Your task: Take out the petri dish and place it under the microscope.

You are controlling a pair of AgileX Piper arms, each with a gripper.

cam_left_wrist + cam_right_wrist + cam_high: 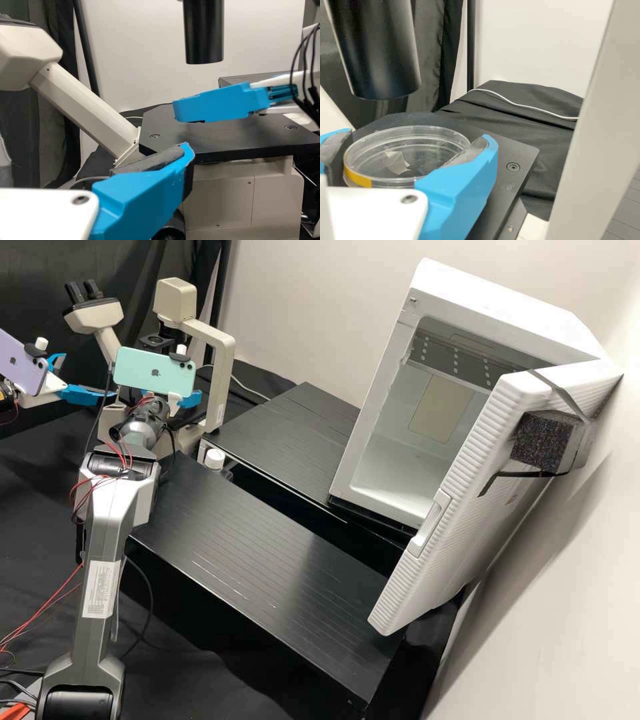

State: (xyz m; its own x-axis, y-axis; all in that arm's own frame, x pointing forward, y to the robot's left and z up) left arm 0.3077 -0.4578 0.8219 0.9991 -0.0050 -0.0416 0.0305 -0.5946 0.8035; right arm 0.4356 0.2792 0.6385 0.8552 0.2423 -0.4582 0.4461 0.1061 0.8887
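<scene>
Petri dish (420, 155): because viewing needs it level, held flat over microscope stage (520, 155), high view's eleven o'clock.
Right gripper (416, 136): closed on it, presumably for centring.
Left gripper (90, 375): spread wide, empty, ten o'clock.

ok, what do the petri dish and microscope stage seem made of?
Petri dish: glossy clear plastic, possibly glass; rim glints, see-through wall. Microscope stage: likely painted or anodised metal, satin black; soft sheen, inset screw.
</scene>
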